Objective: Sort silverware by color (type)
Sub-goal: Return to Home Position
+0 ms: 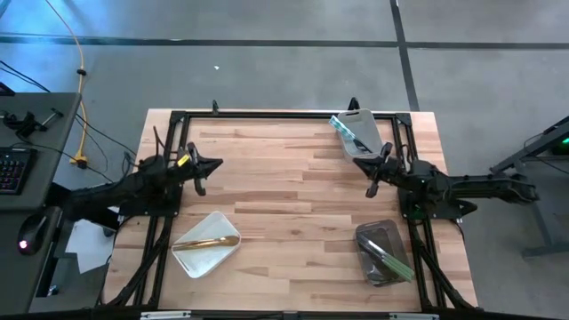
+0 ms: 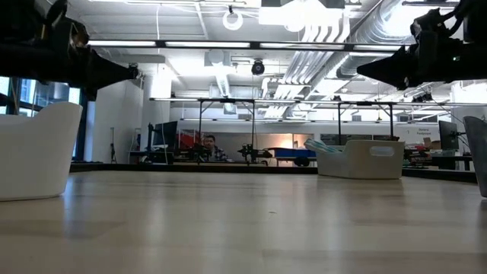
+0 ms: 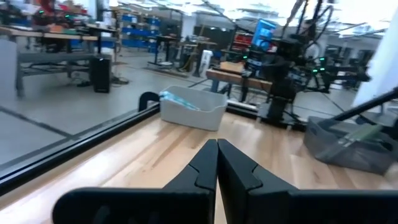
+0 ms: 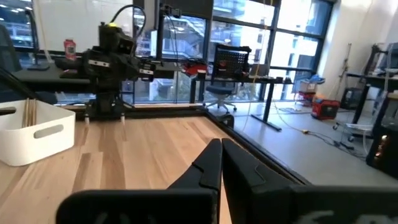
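The silverware lies in three trays. Gold pieces (image 1: 209,241) rest in a white tray (image 1: 191,258) at the near left. Pale-green-handled pieces (image 1: 393,260) lie in a dark grey tray (image 1: 369,238) at the near right. Light-blue-handled pieces (image 1: 347,132) sit in a pale tray (image 1: 364,120) at the far right. My left gripper (image 1: 219,164) hovers shut and level over the table's left side, holding nothing (image 3: 217,146). My right gripper (image 1: 356,161) hovers shut and level over the right side, also with nothing in it (image 4: 221,146).
A black frame (image 1: 284,114) runs around the wooden table's edges. Bare wood (image 1: 284,187) spans the middle between the two grippers. In the low view both arms hang well above the tabletop, with the white tray (image 2: 38,148) at left and the pale tray (image 2: 365,160) farther back.
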`<action>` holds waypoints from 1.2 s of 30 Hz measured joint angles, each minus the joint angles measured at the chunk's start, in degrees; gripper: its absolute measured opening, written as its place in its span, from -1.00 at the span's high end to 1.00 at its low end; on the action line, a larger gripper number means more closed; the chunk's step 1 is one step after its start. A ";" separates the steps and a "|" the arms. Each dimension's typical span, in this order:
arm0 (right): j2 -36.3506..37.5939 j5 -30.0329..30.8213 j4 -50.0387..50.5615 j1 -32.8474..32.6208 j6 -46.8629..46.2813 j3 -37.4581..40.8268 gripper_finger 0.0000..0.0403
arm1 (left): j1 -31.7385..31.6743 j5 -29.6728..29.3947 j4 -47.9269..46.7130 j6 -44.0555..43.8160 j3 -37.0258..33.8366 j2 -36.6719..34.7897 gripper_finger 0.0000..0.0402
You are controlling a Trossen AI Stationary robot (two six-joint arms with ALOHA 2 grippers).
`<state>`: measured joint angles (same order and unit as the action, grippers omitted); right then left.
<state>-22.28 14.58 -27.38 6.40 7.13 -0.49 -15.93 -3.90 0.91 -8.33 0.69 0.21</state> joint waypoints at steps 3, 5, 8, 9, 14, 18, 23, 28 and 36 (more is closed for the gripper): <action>3.17 3.23 1.72 -2.35 0.26 0.00 1.00 | 3.98 -2.01 0.45 1.00 0.00 0.00 1.00; 6.06 4.48 3.21 -4.77 0.73 0.00 1.00 | 6.28 -2.70 0.59 1.62 0.06 0.00 1.00; 11.48 8.74 7.09 -8.78 2.24 0.02 1.00 | 8.86 -2.74 -0.04 3.74 0.37 -0.01 1.00; 13.65 10.36 8.66 -10.08 2.96 0.02 1.00 | 9.45 -2.72 -0.23 4.12 0.37 0.00 1.00; 22.14 14.78 12.94 -14.39 5.22 0.02 1.00 | 9.95 -2.71 -0.22 5.10 0.37 0.00 1.00; 22.17 13.66 12.39 -14.21 4.57 0.02 1.00 | 9.91 0.66 -0.81 6.03 0.37 0.00 1.00; 22.17 6.57 12.53 -10.51 2.33 0.02 1.00 | 9.93 3.43 -1.25 5.03 0.37 0.22 1.00; 22.18 3.32 16.71 -4.47 -1.33 0.02 1.00 | 9.93 4.40 -1.05 3.72 0.37 0.24 1.00; 22.04 2.42 22.07 2.68 -5.66 0.02 1.00 | 9.93 2.40 -1.10 2.30 0.37 0.24 1.00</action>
<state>-0.24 17.00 -5.31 9.08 1.48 -0.47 -6.00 -1.50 -0.19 -6.03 1.06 0.45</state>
